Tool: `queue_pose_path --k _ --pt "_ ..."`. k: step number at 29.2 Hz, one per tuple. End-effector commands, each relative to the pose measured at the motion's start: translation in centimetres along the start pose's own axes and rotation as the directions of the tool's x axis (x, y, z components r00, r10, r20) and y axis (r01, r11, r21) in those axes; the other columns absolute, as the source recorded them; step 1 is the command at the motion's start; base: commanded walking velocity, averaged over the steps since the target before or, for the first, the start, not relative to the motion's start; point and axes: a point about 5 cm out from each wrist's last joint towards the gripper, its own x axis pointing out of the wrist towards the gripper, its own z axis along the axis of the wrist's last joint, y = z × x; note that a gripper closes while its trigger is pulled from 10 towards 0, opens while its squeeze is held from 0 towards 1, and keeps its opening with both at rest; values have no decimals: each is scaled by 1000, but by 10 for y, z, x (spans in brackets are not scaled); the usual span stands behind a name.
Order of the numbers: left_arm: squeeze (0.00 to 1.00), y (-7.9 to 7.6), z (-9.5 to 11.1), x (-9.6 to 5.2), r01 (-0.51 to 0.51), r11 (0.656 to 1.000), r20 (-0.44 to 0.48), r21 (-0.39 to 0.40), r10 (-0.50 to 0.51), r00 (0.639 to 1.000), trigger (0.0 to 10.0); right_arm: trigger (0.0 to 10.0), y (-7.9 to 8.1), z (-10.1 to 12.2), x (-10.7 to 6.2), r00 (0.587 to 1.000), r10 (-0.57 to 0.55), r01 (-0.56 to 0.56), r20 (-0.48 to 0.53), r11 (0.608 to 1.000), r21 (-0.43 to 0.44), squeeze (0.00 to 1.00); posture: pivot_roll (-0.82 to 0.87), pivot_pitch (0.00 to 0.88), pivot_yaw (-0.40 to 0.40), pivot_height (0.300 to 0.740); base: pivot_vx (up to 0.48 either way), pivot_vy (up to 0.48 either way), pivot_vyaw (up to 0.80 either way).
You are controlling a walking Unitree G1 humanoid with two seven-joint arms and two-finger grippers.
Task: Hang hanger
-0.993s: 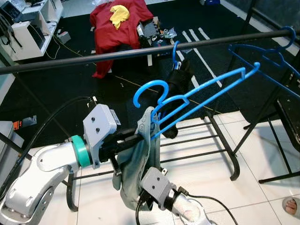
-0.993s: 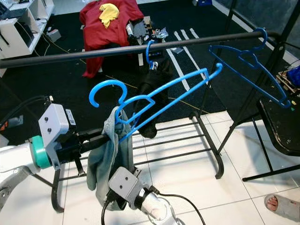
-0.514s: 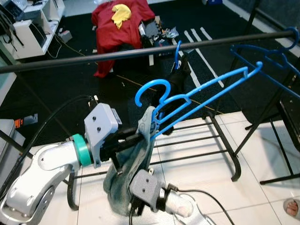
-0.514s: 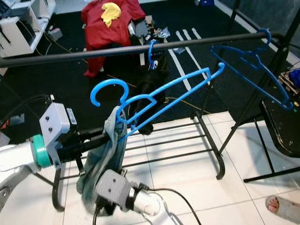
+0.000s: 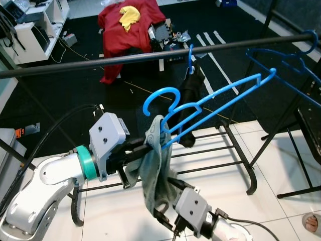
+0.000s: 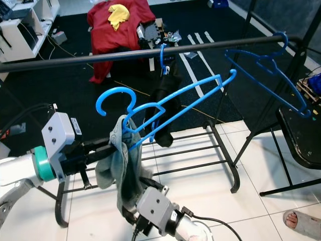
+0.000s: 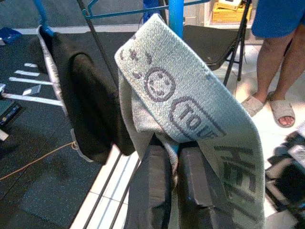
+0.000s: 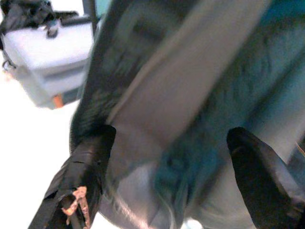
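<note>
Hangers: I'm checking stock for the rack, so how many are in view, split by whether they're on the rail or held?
Blue hangers hooked on the rail: 2
Blue hanger held by the left gripper: 1
Total: 3

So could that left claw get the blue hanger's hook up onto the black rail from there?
Probably yes. The left claw holds the hanger just below the rail, with open air above its hook.

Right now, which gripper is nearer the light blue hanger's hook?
Left. The left gripper clamps the hanger and grey garment just below the hook; the right gripper sits lower, open around the garment's hem.
</note>
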Motion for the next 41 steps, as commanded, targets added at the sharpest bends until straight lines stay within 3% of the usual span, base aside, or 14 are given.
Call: queue_pose_path --k 1,4,14,17,24,32,41 --pt "0 -1 0 2 20 1000 6 -1 -20 1000 10000 10000 1 -8 10 1000 -17 17 -21 1000 12 0 -193 191 191 740 0 0 0" --pt "0 0 1 2 19 1000 6 3 -19 1000 10000 10000 -7 -10 28 999 -35 35 -30 999 -2 0 -182 192 190 740 0 0 0" --pt "0 -2 1 0 6 1000 0 2 -6 1000 10000 10000 -24 -17 39 987 -135 129 -83 989 -69 0 -161 192 176 740 0 0 0" --pt "0 -3 0 -1 2 1000 -2 3 -2 1000 10000 10000 -25 -19 37 983 -161 153 -93 985 -82 0 -161 194 172 740 0 0 0" --pt "0 -4 -1 -1 -1 1000 -3 0 1 1000 10000 10000 -13 -32 20 980 -161 156 -121 987 -46 0 -172 204 169 740 0 0 0" --pt "0 -3 -2 2 8 1000 3 -5 -8 1000 10000 10000 0 -58 -3 959 -178 179 -222 984 -16 0 -185 211 178 740 0 0 0" --pt "0 -3 -2 3 17 1000 4 -4 -17 1000 10000 10000 -10 -66 -2 946 -206 206 -249 978 -29 0 -182 210 189 740 0 0 0"
